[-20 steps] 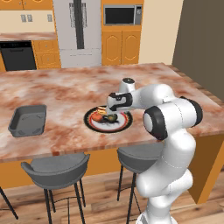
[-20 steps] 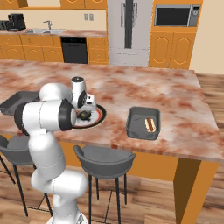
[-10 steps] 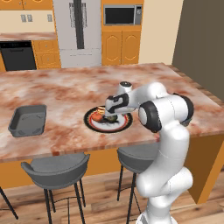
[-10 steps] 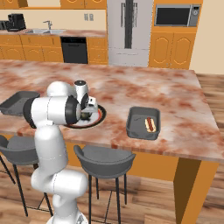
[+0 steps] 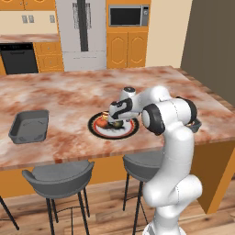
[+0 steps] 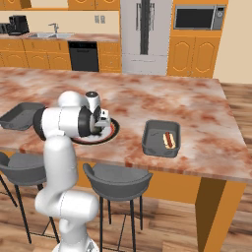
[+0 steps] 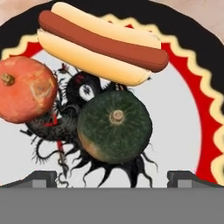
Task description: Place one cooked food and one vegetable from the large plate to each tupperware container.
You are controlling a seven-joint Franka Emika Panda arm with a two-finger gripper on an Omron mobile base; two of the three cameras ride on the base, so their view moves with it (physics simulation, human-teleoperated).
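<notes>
The large plate (image 7: pixel 204 109), with black rim, red ring and white centre, carries a hot dog in a bun (image 7: pixel 103 43), an orange-red round vegetable (image 7: pixel 26 89) and a dark green squash (image 7: pixel 114 126). My gripper (image 7: pixel 113 179) is open just above the plate (image 5: pixel 98 131), its fingertips (image 7: pixel 43 178) set wide on either side of the green squash. Nothing is between them. One tupperware container (image 6: pixel 161 139) to the right of the plate (image 6: pixel 114 129) holds a hot dog (image 6: pixel 169 140). The other container (image 5: pixel 30 126) sits at the left with nothing showing in it.
The plate and both trays (image 6: pixel 22 115) rest on a marble island counter (image 5: pixel 69 98) near its front edge. Two grey stools (image 5: pixel 57 174) stand below that edge. Cabinets, a fridge and a microwave line the far wall.
The hand has come down and slightly left over the plate during the last second, ending close above the food. The trays and plate have not moved.
</notes>
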